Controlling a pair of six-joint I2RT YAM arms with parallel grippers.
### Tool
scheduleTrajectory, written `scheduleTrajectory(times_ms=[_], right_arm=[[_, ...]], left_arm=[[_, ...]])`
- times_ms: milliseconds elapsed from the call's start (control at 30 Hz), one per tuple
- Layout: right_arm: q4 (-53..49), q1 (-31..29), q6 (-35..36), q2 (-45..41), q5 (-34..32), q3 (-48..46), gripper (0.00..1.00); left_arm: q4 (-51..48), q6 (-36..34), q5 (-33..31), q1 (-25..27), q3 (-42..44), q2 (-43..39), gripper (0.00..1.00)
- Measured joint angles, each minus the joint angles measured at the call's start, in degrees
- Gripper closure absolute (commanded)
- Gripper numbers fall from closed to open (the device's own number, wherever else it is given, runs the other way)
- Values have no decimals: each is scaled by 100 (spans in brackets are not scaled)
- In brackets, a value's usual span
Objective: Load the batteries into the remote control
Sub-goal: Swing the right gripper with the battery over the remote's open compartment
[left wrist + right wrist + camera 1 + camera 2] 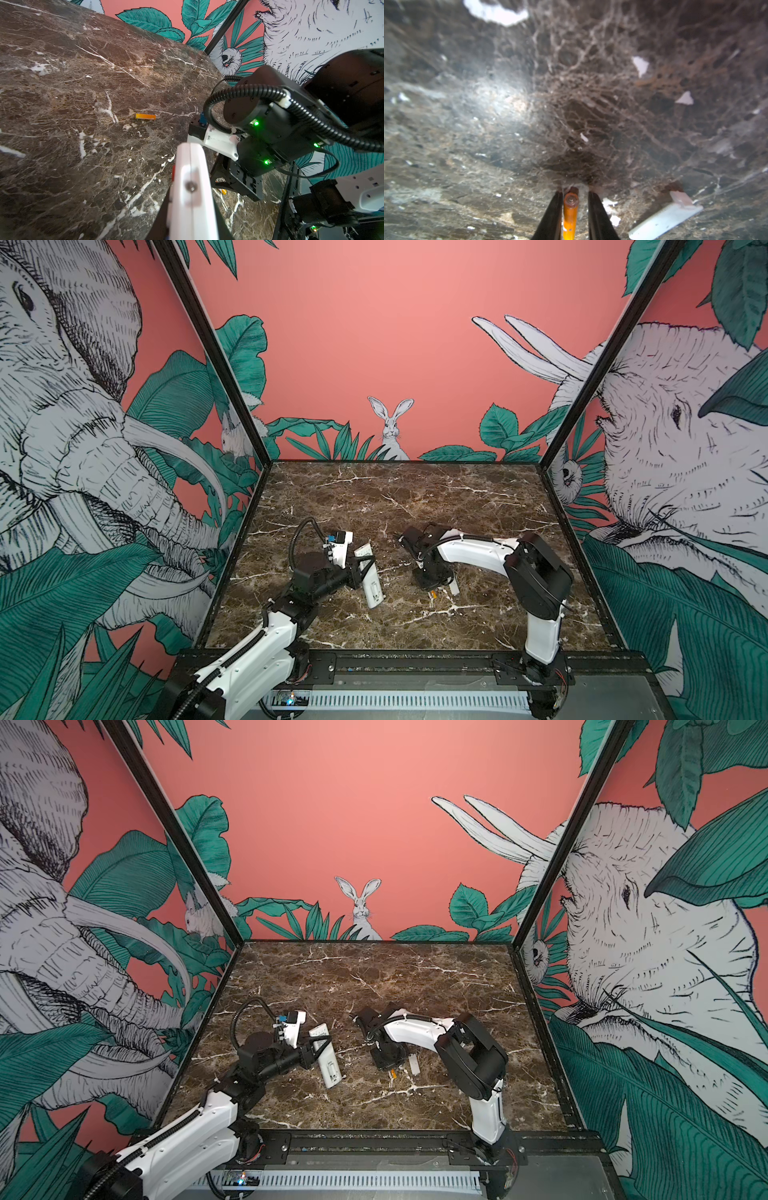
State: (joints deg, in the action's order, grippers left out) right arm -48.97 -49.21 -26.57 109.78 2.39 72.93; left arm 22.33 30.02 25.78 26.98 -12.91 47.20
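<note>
Marble tabletop (374, 497), veined (2 cylindrical batteries (145, 116))

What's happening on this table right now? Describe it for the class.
The left pincer is shut on the white remote control, holding it tilted over the marble table. The right pincer is down at the table, its jaws straddling one orange battery without visibly clamping it. A second battery lies loose on the table; neither is loaded yet.

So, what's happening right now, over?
Left claw shut on remote control. Right claw open astride one battery on table. Second battery loose; white cover beside right claw.
</note>
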Motion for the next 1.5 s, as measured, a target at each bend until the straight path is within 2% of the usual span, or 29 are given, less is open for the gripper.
scheduleTrajectory(times_ms=[467,667,800,1500], right_arm=[[9,28,7,20,101,11,81],[-2,46,9,20,98,15,75],[-17,70,7,22,101,28,74],[13,101,-2,63,177,85,86]], left_arm=[[28,17,2,0,0,26,100],[37,22,2,0,0,76,100],[42,26,2,0,0,103,100],[168,42,7,0,2,111,100]])
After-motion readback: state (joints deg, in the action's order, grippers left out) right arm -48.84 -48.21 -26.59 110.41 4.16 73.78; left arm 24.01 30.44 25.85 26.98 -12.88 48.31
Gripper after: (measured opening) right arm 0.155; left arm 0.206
